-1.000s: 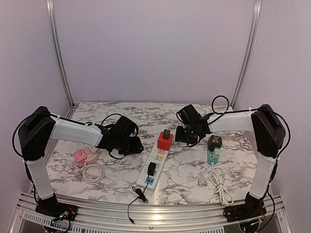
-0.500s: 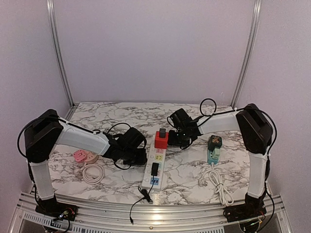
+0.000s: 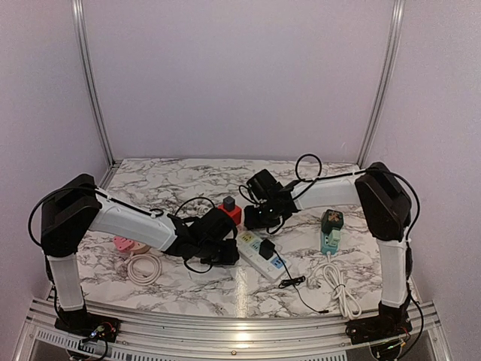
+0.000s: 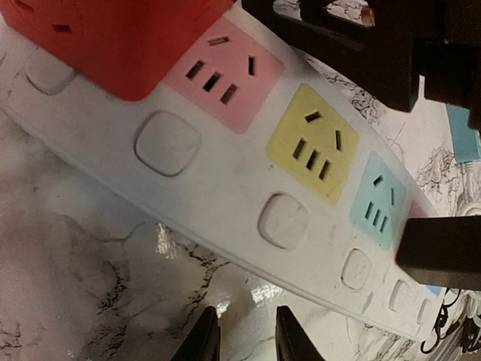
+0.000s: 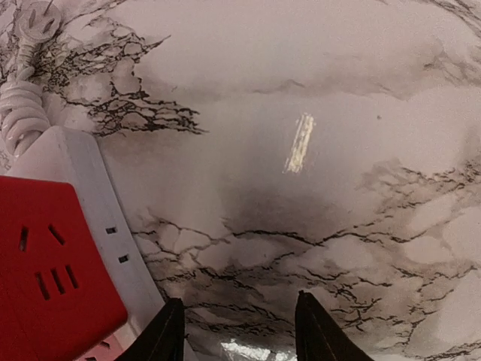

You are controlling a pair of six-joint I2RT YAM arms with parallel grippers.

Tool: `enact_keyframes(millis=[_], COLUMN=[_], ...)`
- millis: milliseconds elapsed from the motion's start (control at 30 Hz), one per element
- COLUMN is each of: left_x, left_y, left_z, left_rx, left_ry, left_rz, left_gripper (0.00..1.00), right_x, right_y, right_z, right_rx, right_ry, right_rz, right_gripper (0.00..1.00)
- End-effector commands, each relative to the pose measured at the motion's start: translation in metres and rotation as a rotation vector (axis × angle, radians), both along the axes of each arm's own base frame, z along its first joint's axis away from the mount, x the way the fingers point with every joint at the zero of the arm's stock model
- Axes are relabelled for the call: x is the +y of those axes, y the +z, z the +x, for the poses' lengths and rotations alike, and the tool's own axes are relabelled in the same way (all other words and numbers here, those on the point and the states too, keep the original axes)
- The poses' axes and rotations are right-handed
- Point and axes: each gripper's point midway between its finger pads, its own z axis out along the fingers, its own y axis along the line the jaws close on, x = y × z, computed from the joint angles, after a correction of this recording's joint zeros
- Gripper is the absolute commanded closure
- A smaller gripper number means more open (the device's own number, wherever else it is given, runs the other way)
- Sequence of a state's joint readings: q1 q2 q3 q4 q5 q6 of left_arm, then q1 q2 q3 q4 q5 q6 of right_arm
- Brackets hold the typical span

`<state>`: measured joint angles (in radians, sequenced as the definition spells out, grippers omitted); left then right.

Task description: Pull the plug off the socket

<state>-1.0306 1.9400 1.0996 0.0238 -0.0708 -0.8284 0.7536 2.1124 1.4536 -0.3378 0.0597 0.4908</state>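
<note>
The white power strip [image 3: 254, 244] lies slanted at the table's middle. Its pink, yellow and teal sockets [image 4: 312, 143] fill the left wrist view. A red cube adapter [image 3: 233, 213] with a grey plug on top sits at the strip's far end. The black plug [image 3: 265, 244] stands in a socket near its near end, also in the left wrist view as the black plug [image 4: 442, 252]. My left gripper [image 4: 240, 342] is low on the marble just beside the strip's long edge, open a little, nothing between its fingers. My right gripper [image 5: 242, 331] is open over bare marble beside the red cube adapter [image 5: 45, 282].
The plug's thin black cable [image 3: 301, 284] trails toward the front edge. A pink round socket [image 3: 124, 242] with a coiled white cord [image 3: 144, 267] lies at the left. A teal socket block [image 3: 331, 229] with its white cord [image 3: 338, 289] lies at the right.
The power strip has swung round, its near end sliding right. Both arms have moved in toward the centre, and the left jaws have narrowed.
</note>
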Motion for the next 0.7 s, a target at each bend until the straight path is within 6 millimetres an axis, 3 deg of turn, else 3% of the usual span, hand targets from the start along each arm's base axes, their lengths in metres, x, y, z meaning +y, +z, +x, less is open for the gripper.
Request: enact_keyframes(millis=[0,100,200,333,400,533,667], left_x=[0.029,0.050,0.069,0.084,0.089,0.088,0.082], left_y=[0.028,0.052,0.069,0.087,0.095,0.107,0.105], left_z=[0.015,0.023,0.031,0.048,0.061,0.085,0.097], left_rx=[-0.057,-0.088,-0.104,-0.101,-0.105,-0.102,-0.098], left_ry=[0.086,0.141,0.178,0.211,0.224,0.237,0.237], left_rz=[0.033,0.007,-0.013,-0.073,-0.100,-0.159,-0.181], left_gripper=[0.71,0.70,0.69,0.67,0.67,0.67,0.67], right_x=[-0.024,-0.034,-0.030,-0.005,0.013,0.041,0.066], right_y=[0.019,0.044,0.083,0.140,0.158,0.161,0.155], right_z=[-0.009,-0.008,-0.006,-0.011,-0.016,-0.018,-0.021], right_rx=[-0.029,-0.077,-0.153,-0.292,-0.329,-0.342,-0.334], right_ry=[0.004,0.014,0.071,0.218,0.308,0.428,0.520], right_rz=[-0.097,-0.115,-0.094,-0.007,0.028,-0.006,-0.002], right_gripper=[0.51,0.49,0.49,0.45,0.44,0.44,0.44])
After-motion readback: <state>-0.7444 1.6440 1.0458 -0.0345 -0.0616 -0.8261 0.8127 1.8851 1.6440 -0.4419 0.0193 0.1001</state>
